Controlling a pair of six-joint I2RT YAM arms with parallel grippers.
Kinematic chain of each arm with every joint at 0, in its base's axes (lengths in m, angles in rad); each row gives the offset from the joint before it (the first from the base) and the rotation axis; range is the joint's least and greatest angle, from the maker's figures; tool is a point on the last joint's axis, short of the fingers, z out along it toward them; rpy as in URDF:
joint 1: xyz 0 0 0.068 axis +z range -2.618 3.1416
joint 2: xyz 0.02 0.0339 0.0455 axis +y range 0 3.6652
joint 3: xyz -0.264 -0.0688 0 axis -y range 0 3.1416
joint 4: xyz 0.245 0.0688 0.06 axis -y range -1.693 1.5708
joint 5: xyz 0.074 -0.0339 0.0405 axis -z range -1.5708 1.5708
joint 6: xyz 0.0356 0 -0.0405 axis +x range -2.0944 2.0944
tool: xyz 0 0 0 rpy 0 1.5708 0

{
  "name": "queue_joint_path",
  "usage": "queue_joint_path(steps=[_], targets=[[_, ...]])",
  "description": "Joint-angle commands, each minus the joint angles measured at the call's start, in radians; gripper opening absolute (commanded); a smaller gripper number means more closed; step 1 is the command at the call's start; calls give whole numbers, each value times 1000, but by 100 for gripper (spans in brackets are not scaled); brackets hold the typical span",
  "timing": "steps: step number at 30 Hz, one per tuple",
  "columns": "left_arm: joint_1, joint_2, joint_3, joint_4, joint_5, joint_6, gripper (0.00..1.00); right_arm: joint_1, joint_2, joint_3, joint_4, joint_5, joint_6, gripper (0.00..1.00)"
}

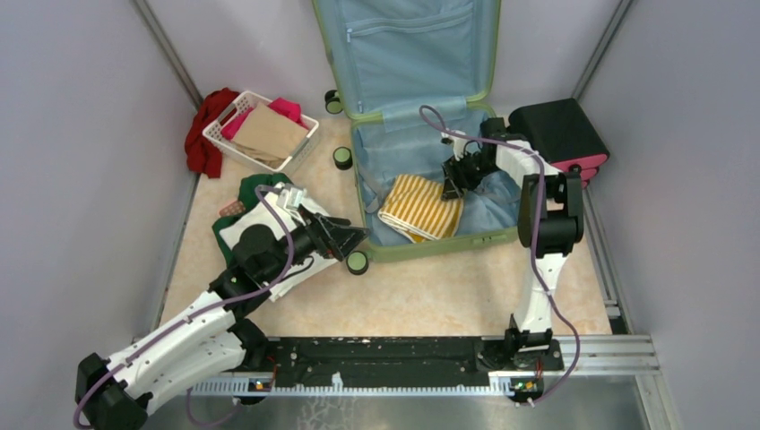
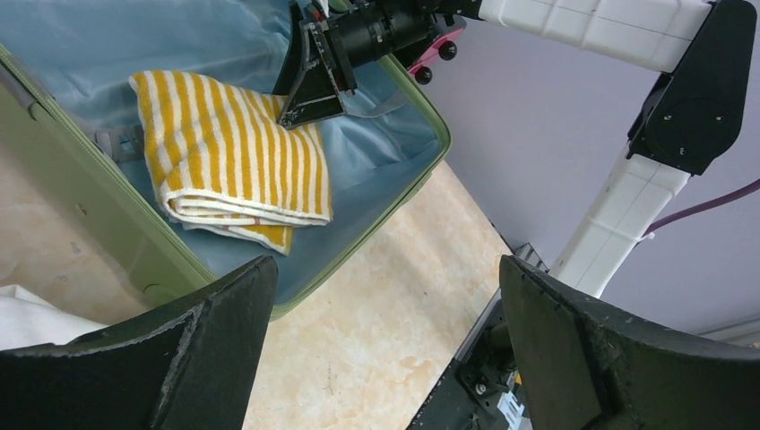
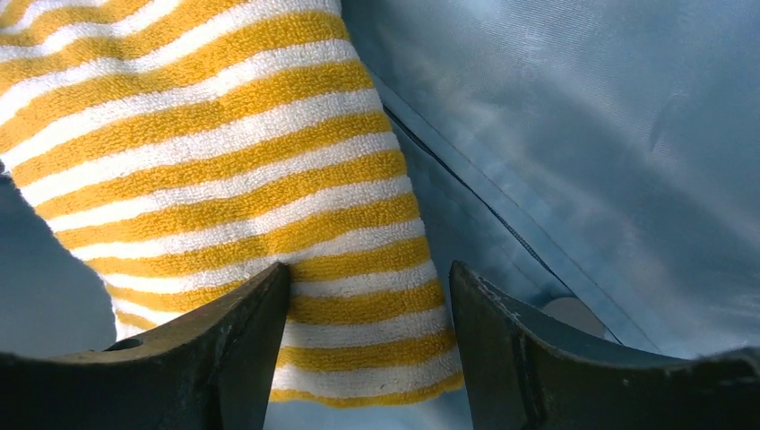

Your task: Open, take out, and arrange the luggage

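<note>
1. Plainly, the luggage lay open at the back middle of the table. Its base was flat and its lid stood up against the rear wall, with light blue lining showing in both halves.
2. A folded yellow-and-white striped towel lay inside the base, toward the front rim.
3. The right gripper reached down into the base at the towel's right edge. In the right wrist view its jaws stood partly spread, with the towel's striped end lying between and beneath them. No pinch on the cloth could be made out.
4. The left gripper hovered just outside the luggage's front left corner, close to a caster wheel. Its jaws were spread wide and held nothing. The left wrist view looked across the green rim at the towel and the right gripper's tips on it.
5. Green and white cloth lay on the table under the left arm.
6. A white basket sat at the back left, holding tan and pink cloth. A red cloth was bunched just beside it against the left wall.
7. Black-and-pink cases stood just right of the luggage, at the back right corner.
</note>
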Motion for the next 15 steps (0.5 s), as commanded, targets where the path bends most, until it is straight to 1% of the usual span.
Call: queue_joint_path(steps=[1,8,10,13,15], targets=[[1,-1,-2,36,1,-4,99,-3,16,25,-14,-19,-16,62],[1,13,7,39,4,-3,99,-3,23,49,-83,-119,-64,38],[1,13,7,37,5,-4,99,-3,20,56,-111,-150,-82,29],[1,9,8,36,4,-4,99,-4,20,67,-140,-181,-91,11],[1,7,10,35,4,-5,99,-6,16,75,-149,-192,-90,2]])
